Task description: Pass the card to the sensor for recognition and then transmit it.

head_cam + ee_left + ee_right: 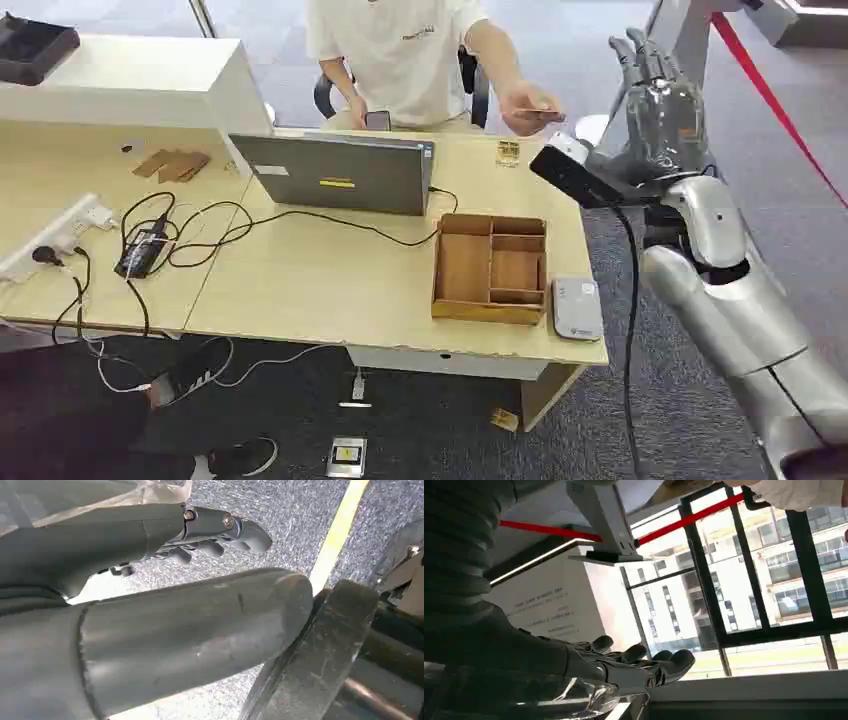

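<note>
Left hand is hanging over speckled grey floor in its wrist view; fingers are lying nearly straight, nothing in them, thumb alongside. A yellow floor line is running just past the fingertips.

On the desk, going left to right: a white power strip and a black adapter with tangled cables, well apart from either hand. Brown card pieces are lying behind them. A grey laptop is standing open mid-desk. A wooden divided tray is sitting right of it, with the white card sensor just beside the tray at the desk's right edge, below and well apart from the right hand's fingers.

A person in a white shirt is sitting behind the desk, one hand reaching out and pinching the card. The card is sitting just left of the right hand's fingers, near but apart from them.

Right hand is standing raised beyond the desk's far right corner, fingers pointing up, straight and close together, holding nothing. In the right wrist view the fingers are lying extended, gripping nothing, with windows beyond them.
</note>
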{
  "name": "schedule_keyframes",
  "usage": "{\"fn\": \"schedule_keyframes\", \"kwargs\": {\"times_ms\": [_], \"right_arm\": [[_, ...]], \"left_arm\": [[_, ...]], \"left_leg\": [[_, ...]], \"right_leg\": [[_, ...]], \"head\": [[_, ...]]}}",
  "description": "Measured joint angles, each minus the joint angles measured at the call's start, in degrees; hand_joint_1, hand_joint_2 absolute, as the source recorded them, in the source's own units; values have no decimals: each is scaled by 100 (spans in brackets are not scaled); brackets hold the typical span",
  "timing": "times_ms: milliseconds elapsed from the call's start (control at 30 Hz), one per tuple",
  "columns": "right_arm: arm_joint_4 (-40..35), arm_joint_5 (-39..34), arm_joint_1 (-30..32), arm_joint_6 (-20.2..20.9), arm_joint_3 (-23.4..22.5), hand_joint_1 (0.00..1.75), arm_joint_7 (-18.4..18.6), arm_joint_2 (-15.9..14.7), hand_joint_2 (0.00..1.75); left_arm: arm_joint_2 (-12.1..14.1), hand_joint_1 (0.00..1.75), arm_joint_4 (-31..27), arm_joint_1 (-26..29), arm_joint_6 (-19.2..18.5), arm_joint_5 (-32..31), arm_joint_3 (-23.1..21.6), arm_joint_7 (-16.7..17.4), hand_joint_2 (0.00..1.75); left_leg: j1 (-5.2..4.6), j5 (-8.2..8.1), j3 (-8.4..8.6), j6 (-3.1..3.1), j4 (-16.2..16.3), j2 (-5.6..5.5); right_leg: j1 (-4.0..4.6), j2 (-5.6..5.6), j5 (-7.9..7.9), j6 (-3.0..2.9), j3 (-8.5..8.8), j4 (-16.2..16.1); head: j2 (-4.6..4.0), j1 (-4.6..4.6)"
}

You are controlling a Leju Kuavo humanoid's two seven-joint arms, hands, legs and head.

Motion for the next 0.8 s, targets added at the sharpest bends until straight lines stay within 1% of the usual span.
{"fn": "schedule_keyframes", "kwargs": {"times_ms": [167,333,433,567,800], "right_arm": [[684,55,-343,68,356,0,-151,269,175],[1254,-57,-574,-37,594,0,-284,548,175],[1497,-147,-659,-101,708,0,-299,664,175],[1737,-195,-721,-136,835,0,-304,756,175],[1969,-293,-766,-131,1025,2,-304,809,175]], "left_arm": [[0,0,2,2,-2,-2,0,26,0],[0,0,2,33,-2,18,0,17,0],[0,0,2,64,0,31,0,15,0],[0,0,2,95,0,31,0,15,0],[0,0,2,127,0,31,0,15,0]], "left_leg": [[0,0,-2,0,0,1],[0,0,-2,-1,0,1],[0,0,-1,-1,0,3],[0,0,-1,-1,0,3],[0,0,0,-1,2,4]], "right_leg": [[0,1,0,0,-4,0],[1,1,0,0,-5,0],[1,1,-1,0,-6,0],[0,1,0,0,-6,-2],[0,1,0,0,-6,-2]], "head": [[0,0],[0,-2],[0,0],[0,0],[0,-2]]}}
